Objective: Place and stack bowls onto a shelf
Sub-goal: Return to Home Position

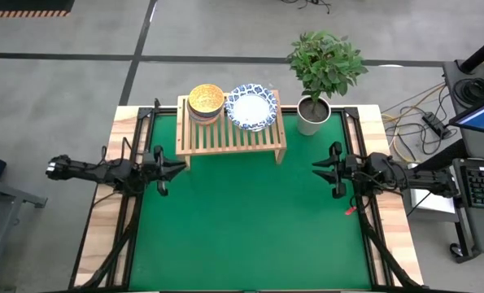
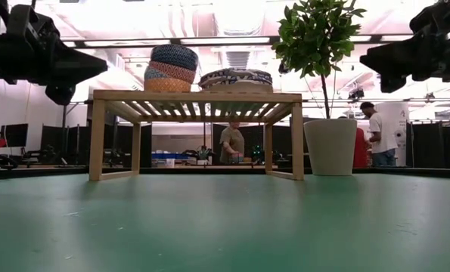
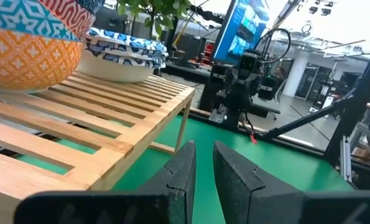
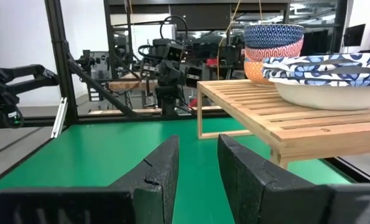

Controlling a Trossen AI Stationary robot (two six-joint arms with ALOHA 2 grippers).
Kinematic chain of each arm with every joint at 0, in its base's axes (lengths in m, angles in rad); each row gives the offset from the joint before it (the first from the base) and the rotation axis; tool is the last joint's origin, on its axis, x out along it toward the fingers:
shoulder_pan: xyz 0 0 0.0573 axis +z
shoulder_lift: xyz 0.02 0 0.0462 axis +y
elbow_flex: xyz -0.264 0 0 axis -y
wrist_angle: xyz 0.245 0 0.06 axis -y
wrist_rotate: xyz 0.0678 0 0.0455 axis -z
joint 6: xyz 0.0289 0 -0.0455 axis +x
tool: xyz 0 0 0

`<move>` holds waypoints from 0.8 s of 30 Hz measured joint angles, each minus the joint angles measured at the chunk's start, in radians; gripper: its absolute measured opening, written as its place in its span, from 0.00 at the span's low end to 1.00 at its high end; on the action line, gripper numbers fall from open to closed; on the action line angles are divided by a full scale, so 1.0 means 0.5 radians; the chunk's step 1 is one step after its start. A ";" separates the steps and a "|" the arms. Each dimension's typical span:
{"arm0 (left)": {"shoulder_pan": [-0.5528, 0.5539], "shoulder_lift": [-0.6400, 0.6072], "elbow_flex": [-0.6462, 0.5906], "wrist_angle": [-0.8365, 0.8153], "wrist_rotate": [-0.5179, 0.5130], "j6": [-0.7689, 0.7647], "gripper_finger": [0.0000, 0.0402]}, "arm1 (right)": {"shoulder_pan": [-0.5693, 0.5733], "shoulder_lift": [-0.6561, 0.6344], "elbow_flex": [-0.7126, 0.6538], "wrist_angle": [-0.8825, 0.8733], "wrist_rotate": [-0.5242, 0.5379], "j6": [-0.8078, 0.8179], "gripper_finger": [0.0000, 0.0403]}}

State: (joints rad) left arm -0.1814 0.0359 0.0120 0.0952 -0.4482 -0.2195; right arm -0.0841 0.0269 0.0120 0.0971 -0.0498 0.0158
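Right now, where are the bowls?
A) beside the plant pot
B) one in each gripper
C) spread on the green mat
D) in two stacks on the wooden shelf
D: the stack of small bowls and the stack of white bowls both sit on the wooden shelf; the left gripper and right gripper hold nothing.

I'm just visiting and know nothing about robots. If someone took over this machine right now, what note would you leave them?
Left gripper: open, empty, above the mat's left edge.
Right gripper: open, empty, above the right edge.
Shelf at the far side holds a stack of small bowls on its left and a stack of white bowls beside it.
Done: every bowl in view is on the shelf.
Left: probably nothing but returning to rest.
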 joint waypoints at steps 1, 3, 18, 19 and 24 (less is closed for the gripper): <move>0.000 0.005 0.000 0.003 0.000 0.000 0.09 | 0.000 0.000 0.000 0.000 0.000 0.002 0.25; 0.000 0.010 0.000 -0.002 0.000 0.000 0.09 | 0.000 0.002 0.000 -0.004 0.000 0.000 0.25; 0.000 0.017 0.000 0.000 0.000 0.001 0.09 | 0.000 0.003 -0.002 -0.028 -0.001 -0.003 0.25; 0.000 0.017 0.001 0.000 0.000 0.001 0.09 | 0.000 0.003 -0.002 -0.028 -0.001 -0.015 0.25; 0.000 0.017 0.000 0.000 -0.002 0.001 0.09 | 0.000 0.003 -0.002 -0.028 -0.002 -0.026 0.25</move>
State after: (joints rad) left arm -0.1814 0.0444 0.0120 0.0952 -0.4491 -0.2192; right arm -0.0841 0.0284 0.0112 0.0830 -0.0505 0.0028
